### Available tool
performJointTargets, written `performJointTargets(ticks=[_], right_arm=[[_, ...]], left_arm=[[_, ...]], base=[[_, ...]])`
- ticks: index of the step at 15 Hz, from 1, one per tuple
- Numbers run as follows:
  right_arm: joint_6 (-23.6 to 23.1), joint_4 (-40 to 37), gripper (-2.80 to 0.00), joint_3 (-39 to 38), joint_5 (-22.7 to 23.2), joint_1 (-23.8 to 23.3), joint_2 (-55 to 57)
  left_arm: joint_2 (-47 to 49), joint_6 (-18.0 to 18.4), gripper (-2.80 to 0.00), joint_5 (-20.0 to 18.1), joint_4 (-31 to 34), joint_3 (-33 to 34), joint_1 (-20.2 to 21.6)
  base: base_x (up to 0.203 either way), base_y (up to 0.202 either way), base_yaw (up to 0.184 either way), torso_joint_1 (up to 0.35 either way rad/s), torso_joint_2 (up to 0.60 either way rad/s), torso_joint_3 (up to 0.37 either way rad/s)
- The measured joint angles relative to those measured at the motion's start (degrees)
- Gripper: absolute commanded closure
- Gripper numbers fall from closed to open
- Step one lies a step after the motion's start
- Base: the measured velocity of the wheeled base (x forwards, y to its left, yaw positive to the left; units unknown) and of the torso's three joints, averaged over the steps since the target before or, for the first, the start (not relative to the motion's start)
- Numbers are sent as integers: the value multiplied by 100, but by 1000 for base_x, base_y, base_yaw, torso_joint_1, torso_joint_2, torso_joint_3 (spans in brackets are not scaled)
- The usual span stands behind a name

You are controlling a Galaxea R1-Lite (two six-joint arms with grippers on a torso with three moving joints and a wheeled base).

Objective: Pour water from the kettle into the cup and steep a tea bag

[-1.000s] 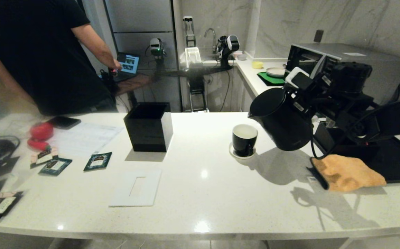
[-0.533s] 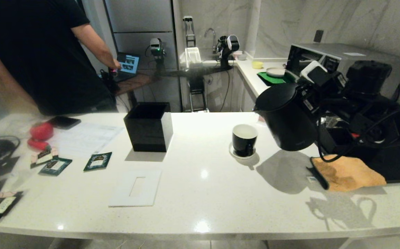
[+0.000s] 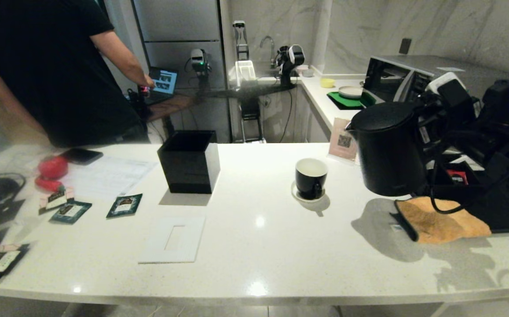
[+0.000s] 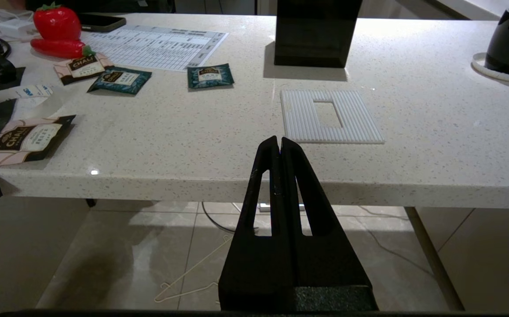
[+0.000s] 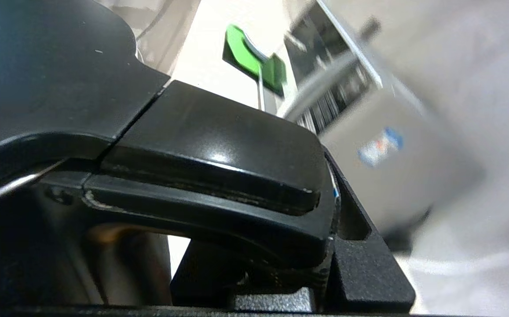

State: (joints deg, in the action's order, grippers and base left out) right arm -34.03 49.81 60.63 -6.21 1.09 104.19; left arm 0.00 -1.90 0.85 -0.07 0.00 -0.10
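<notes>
My left claw (image 4: 279, 143) hangs just off the bench's (image 3: 254, 246) near edge, fingers pressed together on nothing. Farther in, the cup (image 3: 310, 177) stands on its saucer (image 3: 300, 196), and everything else I place from it. To its right, well apart, my right claw (image 3: 428, 121) pinches the handle of the kettle (image 3: 388, 152), which I hold upright above the bench, near the orange cloth. Left of the cup stands a black box (image 3: 188, 162).

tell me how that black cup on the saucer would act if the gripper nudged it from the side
The cup looks glossy, so fingers may slip on it. It stands loose on a small saucer, so a side push would probably slide or tip it. It looks ceramic, so likely stiff and breakable.
</notes>
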Motion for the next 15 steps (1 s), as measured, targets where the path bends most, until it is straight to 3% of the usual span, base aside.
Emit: performJointTargets(ticks=[8,15], right_arm=[[1312,-59,0,-163,-73,-675,-356],[2035,-62,0,-309,-136,-1802,-569]], left_arm=[[0,1,0,0,0,0,-1],[0,1,0,-1,0,0,0]], base=[[0,0,0,0,0,0],[0,0,0,0,0,0]])
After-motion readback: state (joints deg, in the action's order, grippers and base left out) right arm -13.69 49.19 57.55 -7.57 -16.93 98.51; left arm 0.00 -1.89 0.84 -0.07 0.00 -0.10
